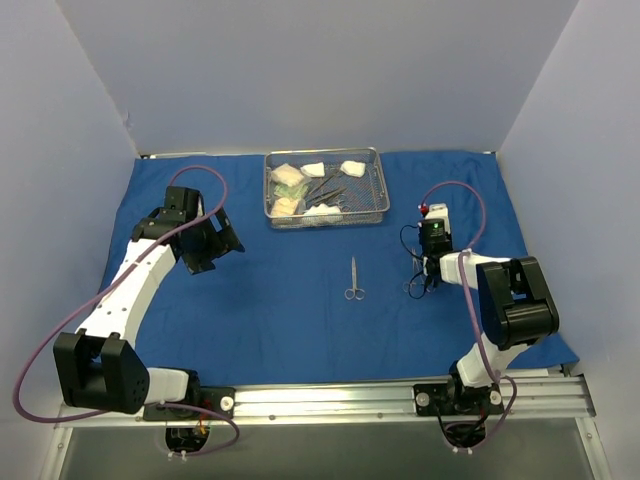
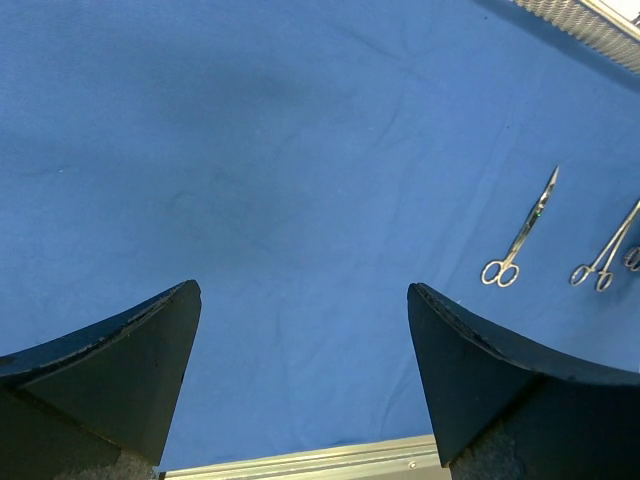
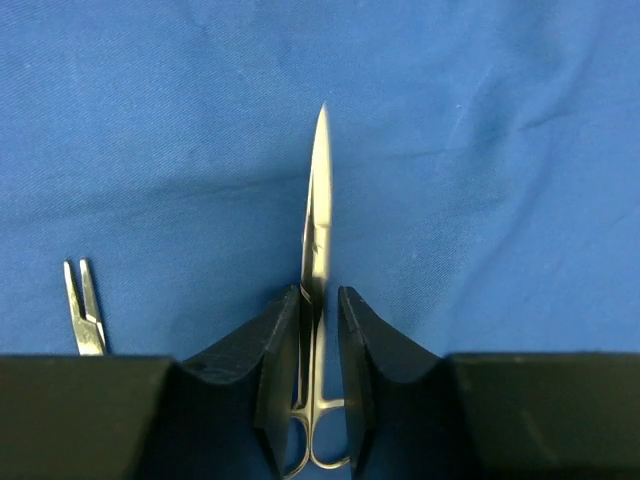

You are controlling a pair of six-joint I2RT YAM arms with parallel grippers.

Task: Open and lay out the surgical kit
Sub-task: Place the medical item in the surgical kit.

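Surgical kit scissors (image 3: 318,200) sit between your right jaws, nearly shut, nearer you than the wire-mesh tray (image 1: 384,192); whether they pinch the steel, you cannot tell. Lift away now and a caught handle could drag the scissors askew across the blue drape (image 1: 280,300). Left jaws gape, empty.

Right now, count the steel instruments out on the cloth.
3: scissors mid-cloth, a second instrument just left of the right fingers, a third instrument between them. The tray may hide more.
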